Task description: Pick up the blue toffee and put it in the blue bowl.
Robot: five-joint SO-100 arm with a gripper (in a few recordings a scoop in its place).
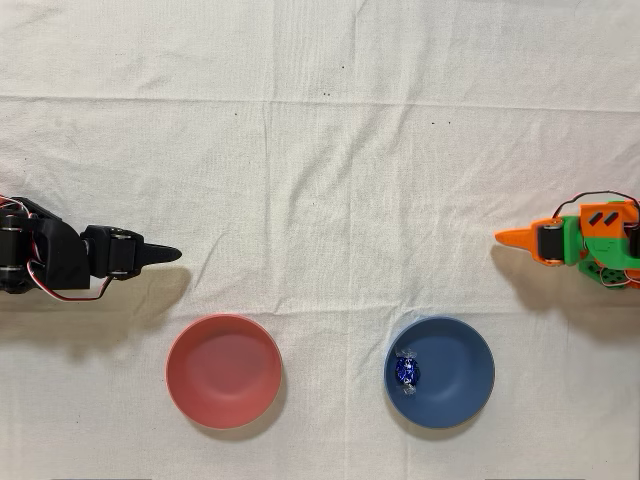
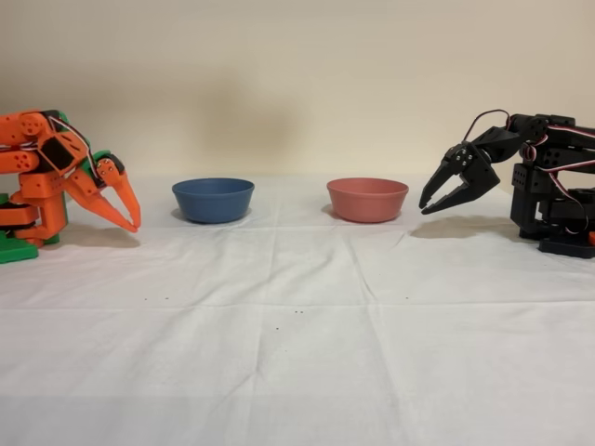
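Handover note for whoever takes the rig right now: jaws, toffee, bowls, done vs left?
Orange gripper: parked by its base, holding nothing; jaws look shut in the fixed view.
Blue toffee: inside the blue bowl, near its left wall in the overhead view.
Red bowl: holds nothing, stands apart from the blue one.
Black arm: idle.
Done: toffee is in the blue bowl, arm is clear of it.
Left: nothing visible for this task.
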